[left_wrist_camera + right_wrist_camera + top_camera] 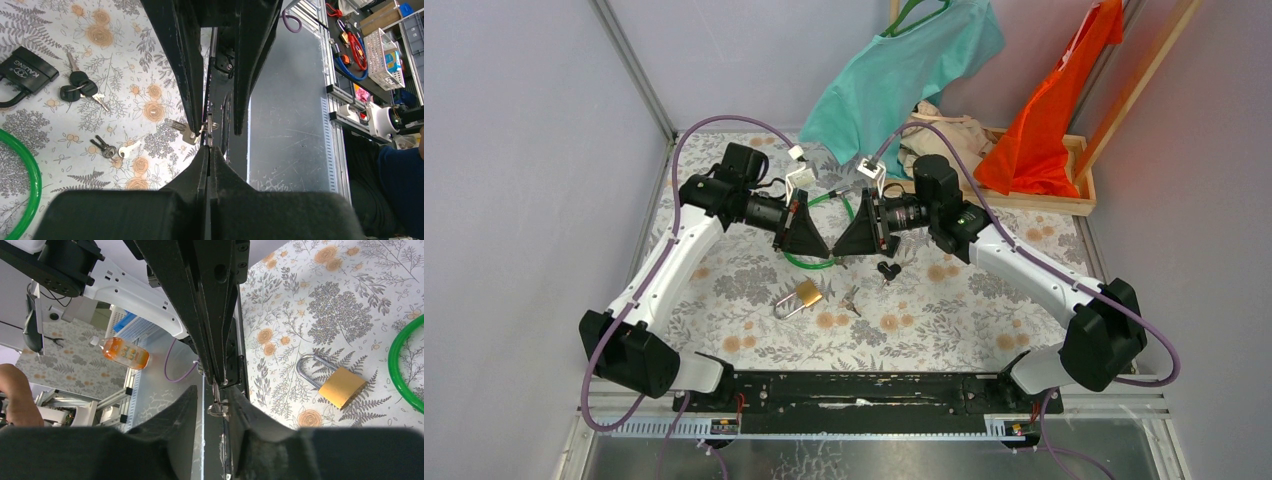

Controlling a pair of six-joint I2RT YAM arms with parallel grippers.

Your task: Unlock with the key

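The brass padlock [805, 294] [342, 386] lies on the flowered cloth with its shackle closed, in front of both grippers. My left gripper [821, 245] [208, 148] is shut on a small silver key [210, 124] [215, 391], held edge-on above the table, and a key ring hangs from it. My right gripper [840, 245] [214, 392] meets the left one tip to tip. Its jaws stand open on either side of the key and ring, and its fingers [175, 55] reach in from the far side in the left wrist view.
A black padlock [27, 70], black-headed keys [887, 270] [80, 91] and a small key bunch [852, 298] [112, 149] lie on the cloth. A green ring [824, 262] [400, 370] lies under the grippers. A wooden tray [1039, 203] with hanging garments stands at the back right.
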